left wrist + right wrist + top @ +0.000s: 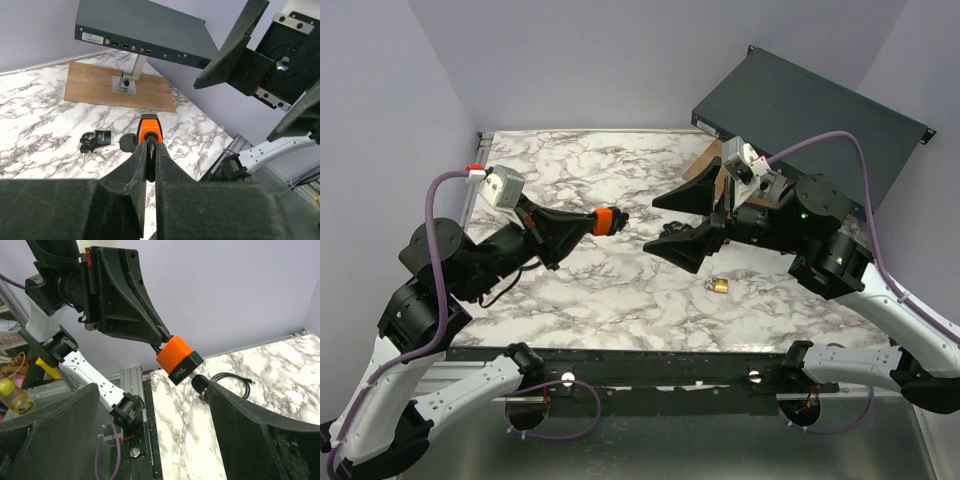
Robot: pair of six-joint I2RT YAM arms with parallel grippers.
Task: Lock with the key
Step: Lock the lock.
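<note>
An orange padlock (605,220) with a black base hangs in the air above the marble table, and my left gripper (588,224) is shut on its shackle. The left wrist view shows the fingers (137,165) pinching the black shackle just behind the orange body (150,127). A black-headed key (200,384) sticks out of the padlock's base (187,369). My right gripper (651,224) stands wide open just right of the padlock, facing it. Its right finger (260,435) ends close beside the key head; I cannot tell whether they touch.
A second small padlock with keys (718,286) lies on the table (620,300) below the right gripper. A dark network switch (810,110) stands on a post over a wooden board (120,90) at the back right. A black cable (232,382) lies on the marble.
</note>
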